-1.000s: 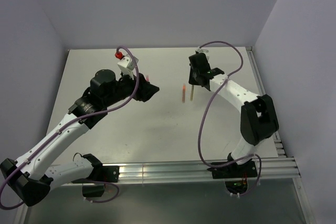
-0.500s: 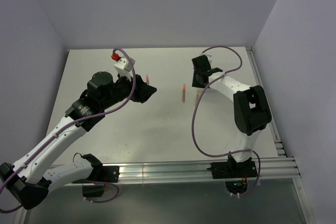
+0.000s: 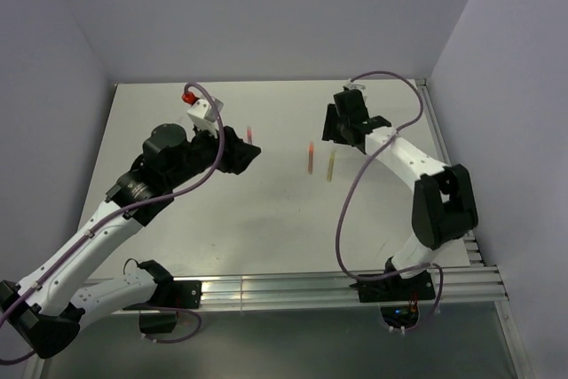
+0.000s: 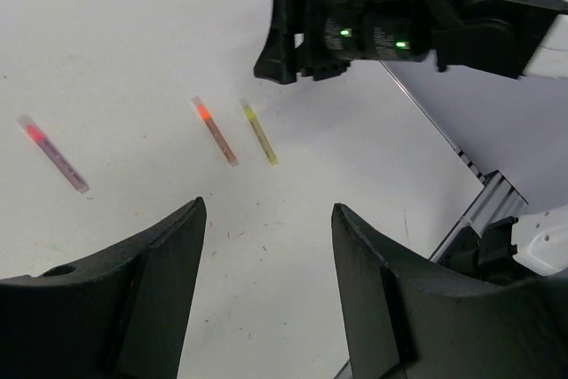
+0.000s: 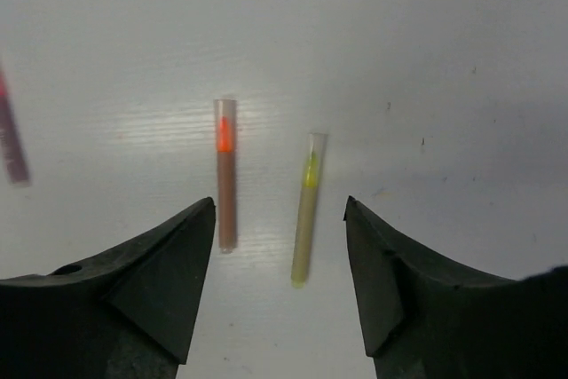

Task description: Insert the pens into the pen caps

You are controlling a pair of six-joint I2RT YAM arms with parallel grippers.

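Where the right jaws stand open above the white desk (image 5: 426, 59), two slim pens lie side by side below their gap, touching neither: a brown stick with a red-orange tip (image 5: 225, 175) and an olive stick with a yellow-green tip (image 5: 306, 210). The left jaws hover open and empty, well apart from both; a third red-tipped pen (image 4: 53, 153) lies ahead of them.

The red pen (image 3: 310, 157) and the tan-olive pen (image 3: 330, 165) lie side by side, near but not touching, on the middle of the tabletop (image 3: 266, 228). Bare surface surrounds both, and a narrow lane runs between them. The right gripper (image 3: 332, 135) hangs just beyond their far ends, fingers (image 5: 151, 281) spread, barring that side. A third pen (image 3: 251, 134) lies well apart leftward, by the left gripper (image 3: 256, 153). The near tabletop is open.
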